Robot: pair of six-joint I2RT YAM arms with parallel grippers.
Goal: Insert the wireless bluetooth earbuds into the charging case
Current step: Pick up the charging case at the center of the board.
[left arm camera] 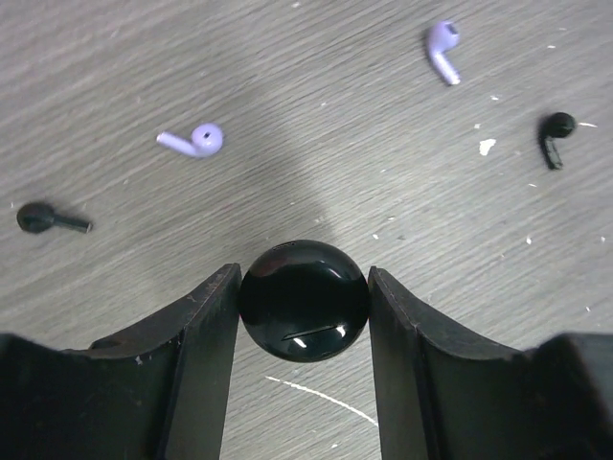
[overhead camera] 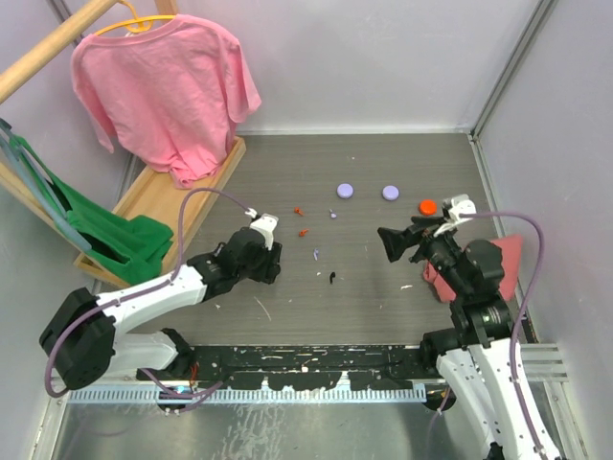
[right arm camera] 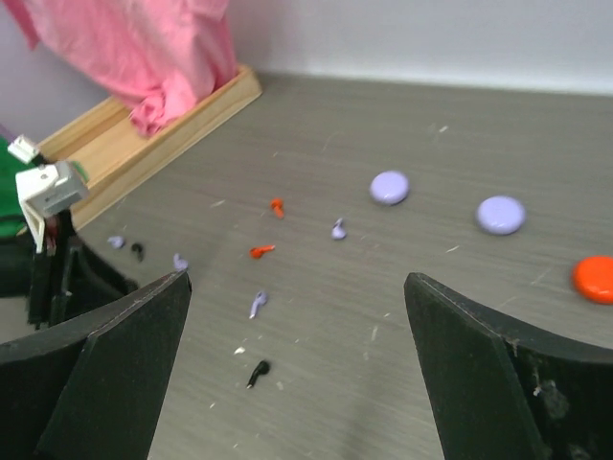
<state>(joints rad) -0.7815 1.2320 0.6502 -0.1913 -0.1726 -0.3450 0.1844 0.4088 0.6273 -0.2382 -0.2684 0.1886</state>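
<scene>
The left gripper (left arm camera: 303, 286) is clamping the case (left arm camera: 304, 309) between both fingers, likely steadying it for loading; the right gripper (right arm camera: 295, 287) is hovering wide open, empty, facing 2 black earbuds (right arm camera: 257, 372).

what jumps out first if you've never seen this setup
The pink t-shirt hanging at the far left corner dominates the top view. In the left wrist view, a glossy charging case sits pinched in the left gripper, with black earbuds and lilac earbuds strewn on the grey table beyond.
</scene>
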